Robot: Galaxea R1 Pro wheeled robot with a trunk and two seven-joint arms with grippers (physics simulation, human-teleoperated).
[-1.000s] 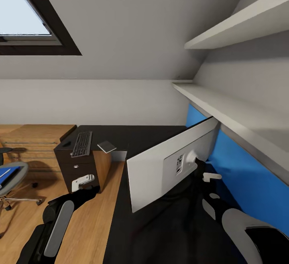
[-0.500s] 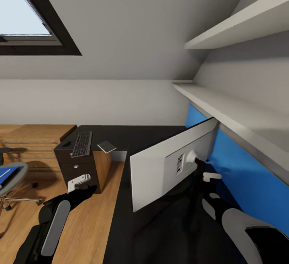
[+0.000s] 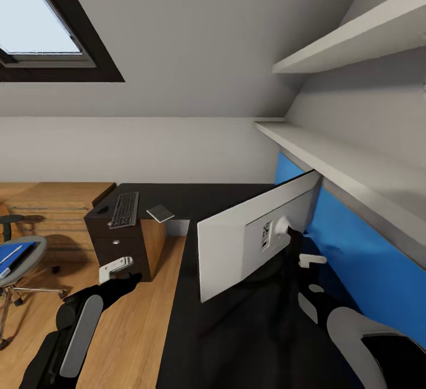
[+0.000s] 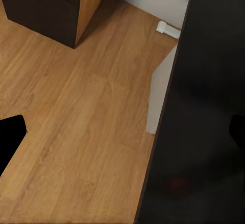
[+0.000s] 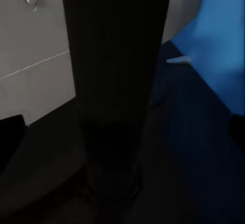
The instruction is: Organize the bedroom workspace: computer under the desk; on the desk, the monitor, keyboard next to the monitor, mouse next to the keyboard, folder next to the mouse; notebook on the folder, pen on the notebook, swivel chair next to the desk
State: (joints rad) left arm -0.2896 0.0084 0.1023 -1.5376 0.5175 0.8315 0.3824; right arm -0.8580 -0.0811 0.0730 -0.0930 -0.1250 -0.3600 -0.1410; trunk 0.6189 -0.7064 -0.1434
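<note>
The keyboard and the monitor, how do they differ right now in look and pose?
The keyboard is small, dark and lies flat on the black drawer unit; the monitor is far larger, stands upright on the desk and shows its light grey-white back. The keyboard sits by the left end effector's side, the monitor on the right. Both are rectangular.

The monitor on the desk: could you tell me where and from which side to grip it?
Probably the black stand neck behind the monitor: it is narrow and upright, while the panel is wide and flat. Come from the rear, where the right tool sits.
</note>
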